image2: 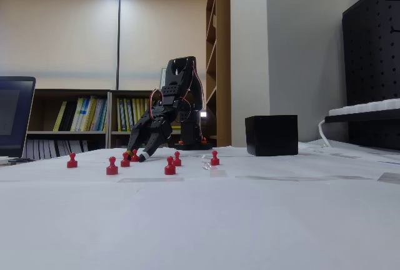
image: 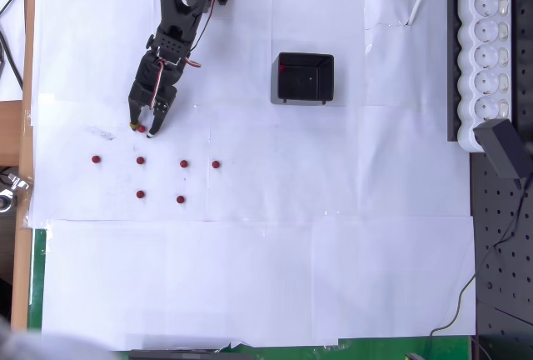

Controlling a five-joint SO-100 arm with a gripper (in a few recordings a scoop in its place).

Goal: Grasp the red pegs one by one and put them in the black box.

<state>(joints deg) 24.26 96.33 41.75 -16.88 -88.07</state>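
In the overhead view your black arm reaches down from the top edge toward the left of the frame, and its gripper [image: 143,127] sits low over the white paper [image: 250,277] with the fingertips slightly parted around one red peg [image: 141,128]. Whether the fingers actually press on that peg you cannot tell from either view; in the fixed view the gripper [image2: 139,154] is down at table level with a peg [image2: 134,155] right at its tips.

Six more red pegs lie loose below the gripper in the overhead view: a row of four at left [image: 97,160], [image: 141,160], [image: 184,163] and [image: 216,163], and two lower ones at [image: 141,195] and [image: 181,199].

The black box [image: 305,77] stands well apart from them, right of centre in the upper half of the frame, and a red spot [image: 283,67] shows inside its upper-left corner. In the fixed view the box [image2: 271,135] is at the right, beyond the pegs.

A white power strip [image: 489,52] runs along the upper right edge in the overhead view.
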